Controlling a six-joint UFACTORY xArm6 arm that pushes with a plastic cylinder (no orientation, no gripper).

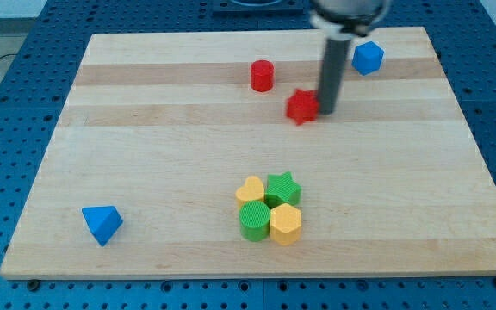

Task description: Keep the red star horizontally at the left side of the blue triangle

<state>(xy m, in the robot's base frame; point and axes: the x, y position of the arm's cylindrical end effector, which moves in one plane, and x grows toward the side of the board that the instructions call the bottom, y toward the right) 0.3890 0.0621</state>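
The red star lies at the view's upper middle of the wooden board. My tip stands right beside it, touching its right side. The blue triangle lies far away at the view's lower left. The star is well to the right of and above the triangle.
A red cylinder lies up and left of the star. A blue hexagonal block is at the top right. A cluster sits at the lower middle: yellow heart, green star, green cylinder, yellow hexagon.
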